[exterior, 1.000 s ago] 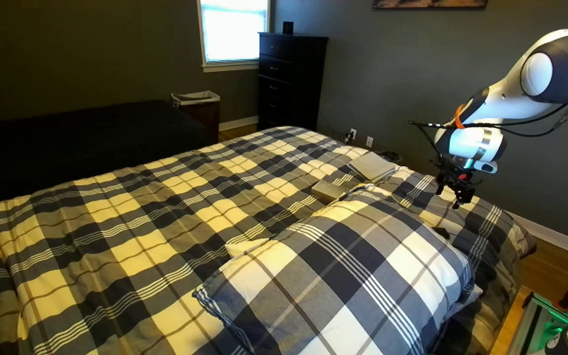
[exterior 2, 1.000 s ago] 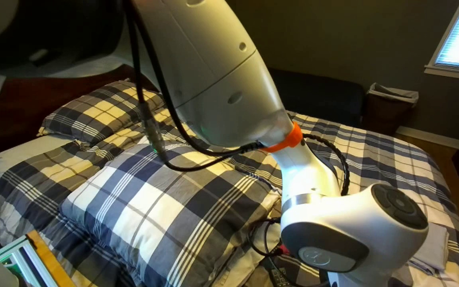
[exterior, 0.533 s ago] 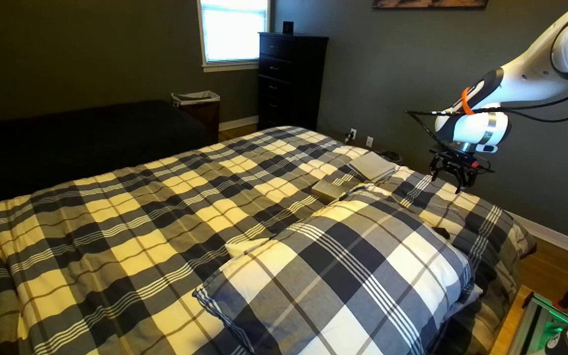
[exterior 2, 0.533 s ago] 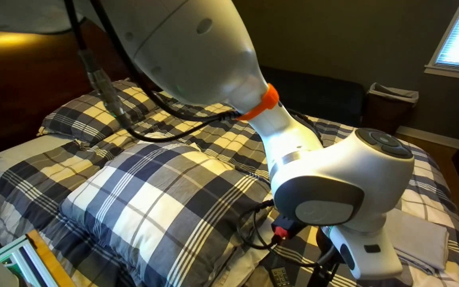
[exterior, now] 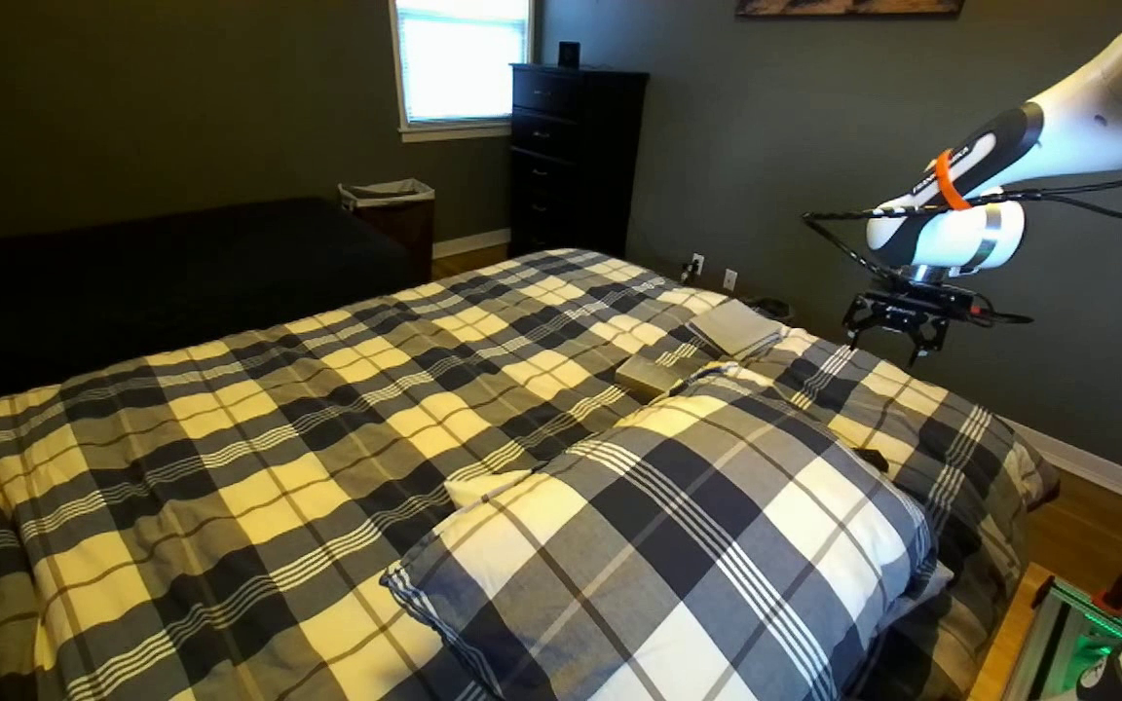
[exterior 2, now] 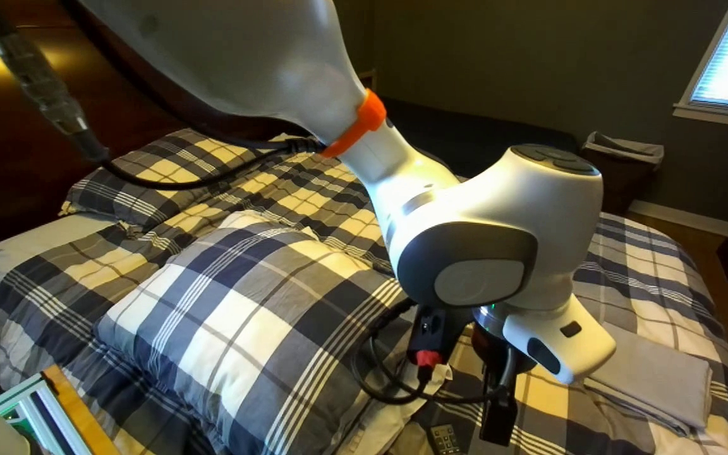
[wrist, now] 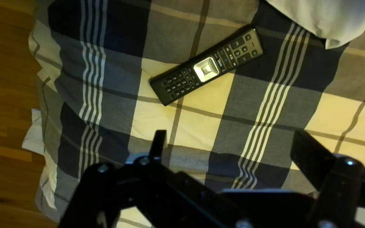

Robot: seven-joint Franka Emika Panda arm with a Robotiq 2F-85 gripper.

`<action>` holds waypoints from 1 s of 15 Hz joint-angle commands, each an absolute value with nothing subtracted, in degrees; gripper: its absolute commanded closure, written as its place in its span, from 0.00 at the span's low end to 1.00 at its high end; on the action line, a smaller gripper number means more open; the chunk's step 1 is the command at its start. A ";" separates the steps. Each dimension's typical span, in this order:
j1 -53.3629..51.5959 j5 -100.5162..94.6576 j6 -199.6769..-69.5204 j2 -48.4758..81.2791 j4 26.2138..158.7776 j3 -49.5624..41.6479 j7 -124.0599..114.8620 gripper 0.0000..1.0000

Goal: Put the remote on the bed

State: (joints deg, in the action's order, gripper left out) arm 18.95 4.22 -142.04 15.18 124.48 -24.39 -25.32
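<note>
The remote (wrist: 206,66) is long and black with a silver centre pad. It lies flat on the plaid cover of the bed (wrist: 106,79), near the edge. It also shows beside the pillow in both exterior views (exterior: 873,458) (exterior 2: 445,439). The bed's yellow, black and grey-white checks fill much of an exterior view (exterior: 259,467). My gripper (wrist: 229,137) is open and empty, its fingers wide apart. It hangs above the bed, apart from the remote, also seen in an exterior view (exterior: 882,349). In the wrist view the remote lies beyond the fingertips.
A big plaid pillow (exterior: 678,506) lies beside the remote. A folded grey cloth (exterior 2: 651,376) and a brownish box-like thing (exterior: 654,375) lie on the bed. White fabric (wrist: 337,19) is near the remote. Wooden floor (wrist: 8,120) shows past the bed's edge. Cables hang from the arm.
My gripper has risen and turned, and the arm has drawn up and back. The gripper stays open and empty in the present view. The remote has not visibly moved.
</note>
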 commanded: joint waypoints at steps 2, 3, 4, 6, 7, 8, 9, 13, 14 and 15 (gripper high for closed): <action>17.23 -4.68 -143.12 8.14 130.89 -25.09 -23.25 0.00; 17.23 -6.27 -143.29 6.99 131.98 -24.85 -22.56 0.00; 17.22 -8.11 -143.17 5.92 132.90 -24.68 -21.75 0.00; 17.34 -10.68 -143.24 3.74 134.62 -24.19 -20.62 0.00; 17.44 -11.70 -143.39 2.62 135.48 -23.94 -20.15 0.00; 17.53 -12.56 -143.41 1.50 136.22 -23.69 -20.03 0.00; 17.65 -13.19 -143.72 0.38 137.11 -23.42 -20.33 0.00; 18.41 -17.50 -144.28 -3.63 139.63 -22.38 -22.56 0.00; 18.70 -18.47 -144.51 -4.47 140.15 -22.10 -22.93 0.00; 18.99 -19.36 -144.48 -5.31 140.57 -21.78 -23.32 0.00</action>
